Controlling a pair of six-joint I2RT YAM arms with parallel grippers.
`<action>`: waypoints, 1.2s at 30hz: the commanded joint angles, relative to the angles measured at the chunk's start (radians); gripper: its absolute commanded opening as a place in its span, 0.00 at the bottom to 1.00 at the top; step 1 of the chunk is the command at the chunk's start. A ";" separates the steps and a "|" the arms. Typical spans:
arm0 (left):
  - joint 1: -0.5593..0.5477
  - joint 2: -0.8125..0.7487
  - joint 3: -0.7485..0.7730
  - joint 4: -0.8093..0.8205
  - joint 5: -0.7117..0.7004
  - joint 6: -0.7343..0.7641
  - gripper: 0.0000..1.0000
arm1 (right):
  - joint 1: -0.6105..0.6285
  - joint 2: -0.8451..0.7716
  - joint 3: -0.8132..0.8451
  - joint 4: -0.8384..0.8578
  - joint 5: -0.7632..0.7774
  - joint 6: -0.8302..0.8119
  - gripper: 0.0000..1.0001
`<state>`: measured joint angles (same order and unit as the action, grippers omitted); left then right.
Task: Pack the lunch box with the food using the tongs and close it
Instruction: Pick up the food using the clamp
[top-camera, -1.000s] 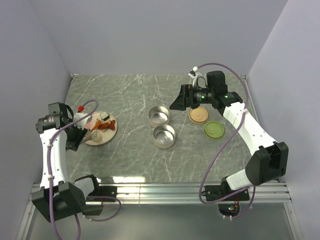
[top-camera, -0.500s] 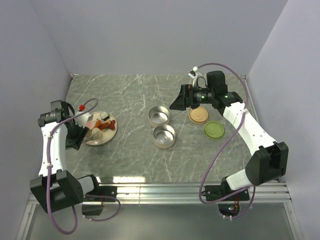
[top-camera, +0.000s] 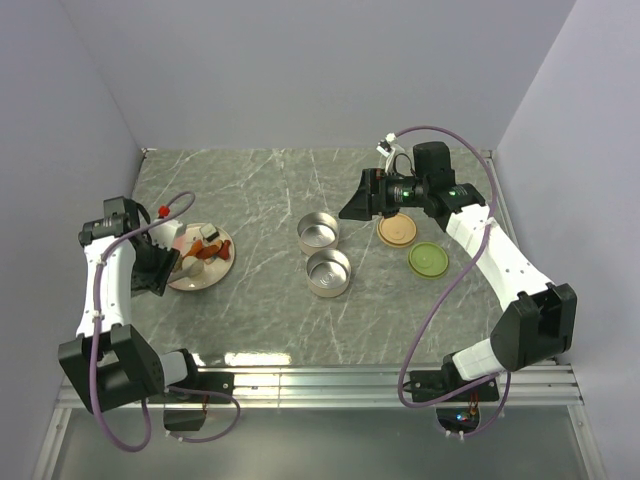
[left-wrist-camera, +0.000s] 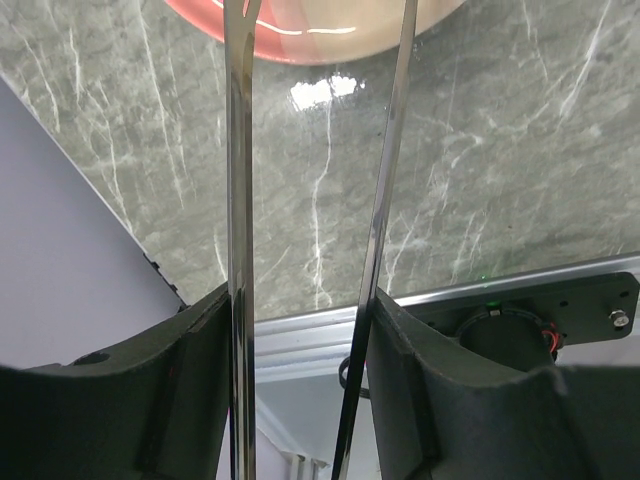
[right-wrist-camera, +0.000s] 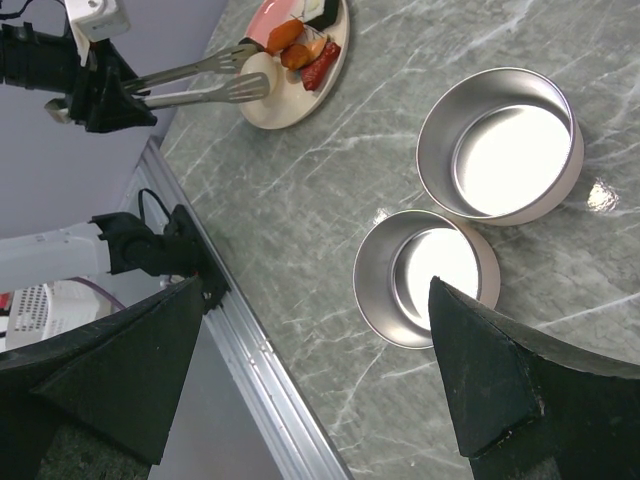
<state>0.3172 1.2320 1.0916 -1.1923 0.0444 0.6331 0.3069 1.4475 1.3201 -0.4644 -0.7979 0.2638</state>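
Observation:
My left gripper (top-camera: 152, 268) is part open, holding the tongs (left-wrist-camera: 238, 200), one finger (left-wrist-camera: 190, 390) pressed on each slim arm. The tongs' tips (right-wrist-camera: 250, 75) stand apart over the near left part of the pink plate (top-camera: 222, 262). I cannot tell whether anything lies between them. The food (top-camera: 205, 246), orange-red chunks and a dark-and-white piece, sits on the plate's far side. The lunch box is two open steel tins (top-camera: 318, 233) (top-camera: 328, 273) at mid-table. Its pale orange lid (top-camera: 397, 231) and green lid (top-camera: 428, 260) lie to their right. My right gripper (top-camera: 358, 205) hangs open above the far tin, holding nothing.
Grey walls close in the table on the left, back and right. An aluminium rail (top-camera: 330, 378) runs along the near edge by the arm bases. A purple cable (top-camera: 440, 290) loops beside the right arm.
My left wrist has swung a little back and right, and the tongs have shifted slightly at the plate's near left edge. The right arm has not moved.

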 joint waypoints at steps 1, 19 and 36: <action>-0.004 0.010 0.036 0.037 0.028 -0.019 0.55 | -0.006 -0.006 0.008 0.024 -0.001 0.003 1.00; -0.027 0.043 0.017 0.076 0.009 -0.039 0.53 | -0.012 0.005 0.007 0.024 0.000 0.011 1.00; -0.029 -0.061 0.094 -0.052 0.046 -0.044 0.39 | -0.015 -0.002 0.004 0.036 -0.014 0.031 1.00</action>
<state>0.2928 1.2049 1.1225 -1.2049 0.0547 0.5983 0.2981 1.4574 1.3197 -0.4625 -0.7986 0.2886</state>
